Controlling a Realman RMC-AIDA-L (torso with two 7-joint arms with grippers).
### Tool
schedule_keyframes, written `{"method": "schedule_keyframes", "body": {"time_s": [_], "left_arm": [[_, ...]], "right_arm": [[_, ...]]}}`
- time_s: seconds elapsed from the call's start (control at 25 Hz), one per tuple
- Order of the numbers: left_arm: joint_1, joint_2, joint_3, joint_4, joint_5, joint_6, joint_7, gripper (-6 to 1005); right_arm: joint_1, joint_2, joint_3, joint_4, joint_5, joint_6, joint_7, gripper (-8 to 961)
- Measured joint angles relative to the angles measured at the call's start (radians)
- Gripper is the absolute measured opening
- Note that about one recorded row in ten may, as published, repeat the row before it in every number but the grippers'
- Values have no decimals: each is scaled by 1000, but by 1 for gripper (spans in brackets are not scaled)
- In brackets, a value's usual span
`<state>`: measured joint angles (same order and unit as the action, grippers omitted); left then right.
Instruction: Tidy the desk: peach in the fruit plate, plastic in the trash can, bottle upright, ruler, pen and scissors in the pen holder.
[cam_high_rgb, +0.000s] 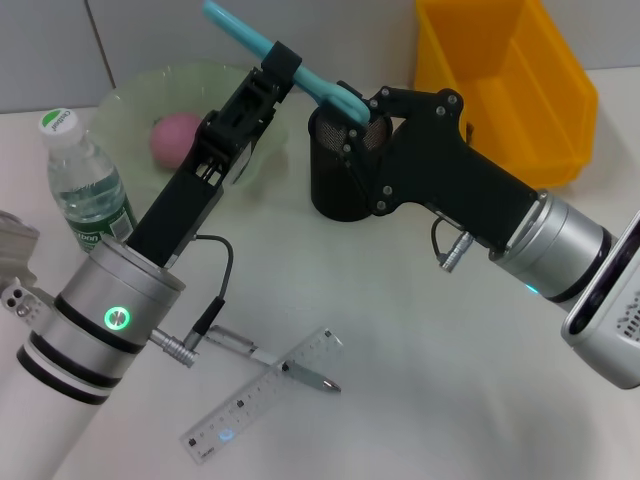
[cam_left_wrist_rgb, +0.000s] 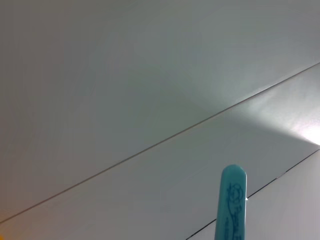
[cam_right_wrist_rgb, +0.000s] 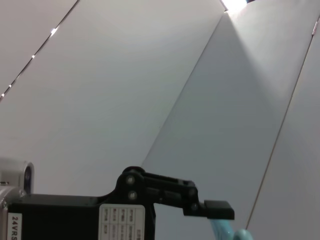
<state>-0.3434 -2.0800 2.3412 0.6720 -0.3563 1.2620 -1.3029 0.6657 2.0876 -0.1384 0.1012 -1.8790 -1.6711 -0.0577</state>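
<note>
Both grippers (cam_high_rgb: 283, 62) (cam_high_rgb: 352, 105) on teal scissors (cam_high_rgb: 262, 44) over black pen holder (cam_high_rgb: 340, 165); ruler (cam_high_rgb: 262, 393), pen (cam_high_rgb: 270, 359) near edge.

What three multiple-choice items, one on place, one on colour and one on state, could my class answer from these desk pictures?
1. Where is the peach?
A. in the green fruit plate
B. in the yellow bin
C. on the ruler

2. What colour are the scissors held in the left gripper?
A. red
B. turquoise
C. black

3. How does the water bottle stand?
A. lying flat
B. upside down
C. upright

Key: 1 A, the pink fruit sits in the plate; 2 B, the handle is turquoise above the black mesh pen holder; 3 C, its cap points up.
</note>
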Motion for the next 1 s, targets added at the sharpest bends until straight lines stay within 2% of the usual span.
{"method": "schedule_keyframes", "body": {"time_s": [0.24,0.36,0.48,0.52,0.56,0.64,0.68,0.72,0.76,0.8,0.84,0.88,0.92,0.96,1.0], "left_arm": [[-1,0,-2,-1,6,10,6,546],[-1,0,-3,-7,8,26,24,623],[1,5,-4,-39,29,144,170,707],[-4,8,-10,-55,58,179,208,740],[-4,8,-10,-55,58,179,208,772],[-31,16,-81,-117,192,260,260,837],[-45,18,-158,-168,295,312,268,838],[-45,18,-158,-168,295,312,268,838],[-45,18,-158,-168,295,312,268,839],[-59,40,-306,-227,489,385,276,839],[-62,58,-353,-229,570,397,276,840],[-62,75,-396,-225,640,401,276,840],[-62,75,-396,-225,640,401,276,839],[-62,75,-396,-225,640,401,276,839],[-64,119,-535,-207,864,400,259,839]], "right_arm": [[-10,0,9,0,3,-17,1,83],[-27,0,48,1,7,-46,7,83],[-54,-4,153,-7,8,-80,79,83],[-54,-4,153,-7,8,-80,79,83],[-59,-6,175,-24,8,-83,121,83],[-62,-9,200,-78,8,-85,241,83],[-57,-9,201,-164,8,-88,390,83],[-57,-9,201,-164,8,-88,390,83],[-45,-9,193,-266,7,-93,564,83],[-45,-9,193,-266,7,-93,564,83],[-38,-9,187,-322,7,-96,647,83],[-26,-9,155,-440,6,-103,821,83],[-26,-9,155,-440,6,-103,821,83],[-18,-9,129,-510,7,-104,907,83],[-12,-9,104,-565,7,-103,984,82]]}}
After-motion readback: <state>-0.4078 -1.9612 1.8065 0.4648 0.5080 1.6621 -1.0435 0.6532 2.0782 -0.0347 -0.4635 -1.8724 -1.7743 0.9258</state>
